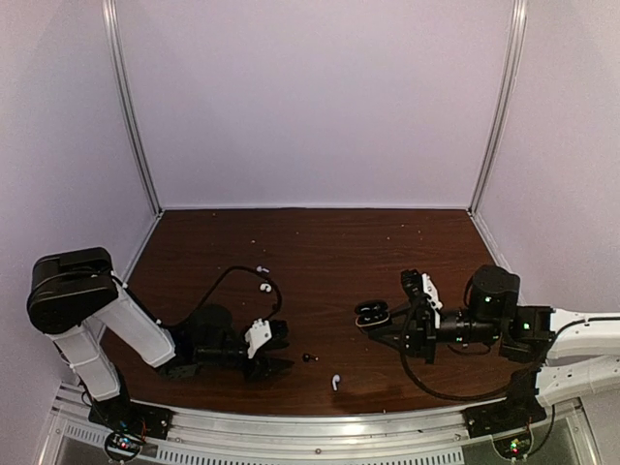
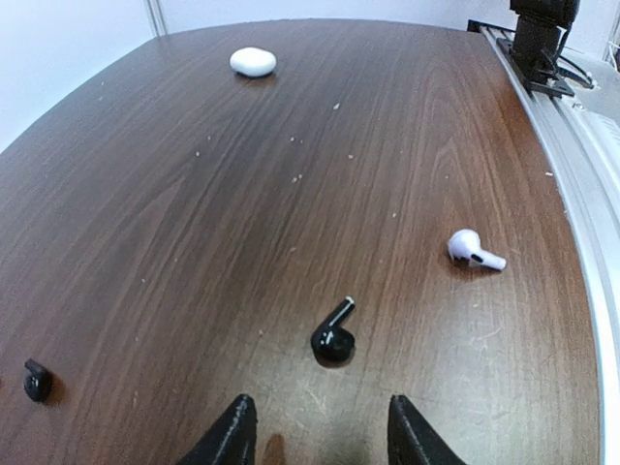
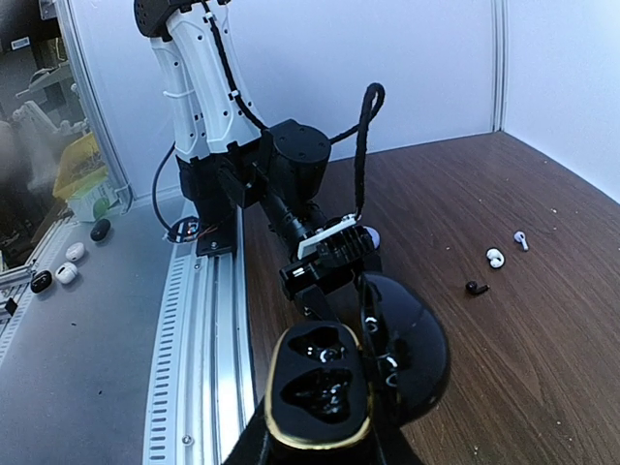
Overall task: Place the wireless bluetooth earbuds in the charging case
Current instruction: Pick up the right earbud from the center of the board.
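Note:
My left gripper [image 2: 320, 441] is open and low over the table. A black stemmed earbud [image 2: 334, 339] lies just ahead of its fingertips [image 2: 232, 434]. A white stemmed earbud [image 2: 475, 250] lies further on to the right, and a second black earbud [image 2: 37, 381] at far left. From above, my left gripper [image 1: 283, 351] sits left of the black bud [image 1: 308, 356] and the white stemmed bud [image 1: 335, 382]. Two white buds [image 1: 263, 279] lie farther up the table. My right gripper [image 3: 320, 453] is shut on an open black charging case [image 3: 320, 387] with a gold rim, seen from above at centre right [image 1: 371, 315]. Its wells look dark.
A white pebble-like case [image 2: 253, 61] lies far ahead in the left wrist view. The metal rail [image 1: 320, 426] runs along the table's near edge. The left arm [image 3: 281, 165] fills the middle of the right wrist view. Loose small items [image 3: 68, 274] lie beyond the rail.

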Robot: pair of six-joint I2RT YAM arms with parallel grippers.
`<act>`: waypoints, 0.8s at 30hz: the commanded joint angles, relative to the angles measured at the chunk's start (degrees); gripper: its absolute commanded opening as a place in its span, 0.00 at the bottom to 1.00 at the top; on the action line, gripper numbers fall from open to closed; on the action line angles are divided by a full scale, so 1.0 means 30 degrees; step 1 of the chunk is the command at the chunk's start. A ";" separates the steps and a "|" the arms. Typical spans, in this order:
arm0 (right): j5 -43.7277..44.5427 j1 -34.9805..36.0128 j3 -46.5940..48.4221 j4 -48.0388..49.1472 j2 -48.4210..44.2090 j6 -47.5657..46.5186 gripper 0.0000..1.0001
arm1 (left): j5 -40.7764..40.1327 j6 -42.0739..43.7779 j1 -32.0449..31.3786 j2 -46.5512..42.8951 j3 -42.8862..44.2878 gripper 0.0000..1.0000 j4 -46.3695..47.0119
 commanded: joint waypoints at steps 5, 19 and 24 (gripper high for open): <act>-0.0294 -0.0033 -0.0446 0.1167 -0.0370 -0.0012 0.05 | 0.3909 0.2390 0.0805 0.2204 0.2128 0.47 0.1009; -0.1016 0.0085 -0.1537 0.2741 -0.0927 -0.0897 0.04 | 0.3748 0.3074 0.1039 0.3924 0.2765 0.42 0.1141; -0.0777 0.0298 -0.1404 0.3102 -0.0518 -0.2728 0.04 | 0.3956 0.3225 0.1041 0.4367 0.2945 0.42 0.0986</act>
